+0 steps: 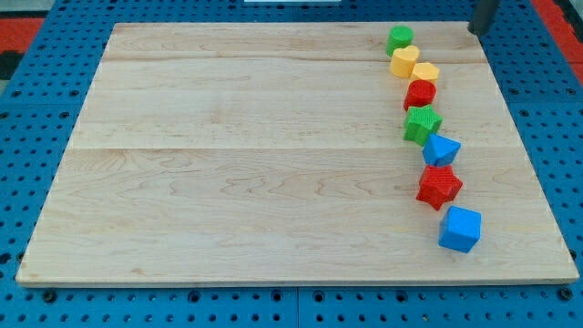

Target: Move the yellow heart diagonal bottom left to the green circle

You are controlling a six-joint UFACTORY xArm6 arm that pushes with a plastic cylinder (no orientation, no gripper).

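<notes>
Currently yellow heart (424,72) sits touching a yellow block (404,61), down-right of green circle (398,39), view's upper right of the bench (228,155). My tip (473,31) is at top right, well apart; no jaws fitted.

The only part of the robot in view is the straight dark rod (484,15) at the view's top right corner. It enters from the view's top edge and slants down toward the view's left, so only its short lower stretch shows. Its lower end, the tip (473,31), sits near the view's top edge, right of centre, and touches nothing. The rest of the arm lies outside the picture, so its joints and pose cannot be told. The rod looks slightly blurred.
</notes>
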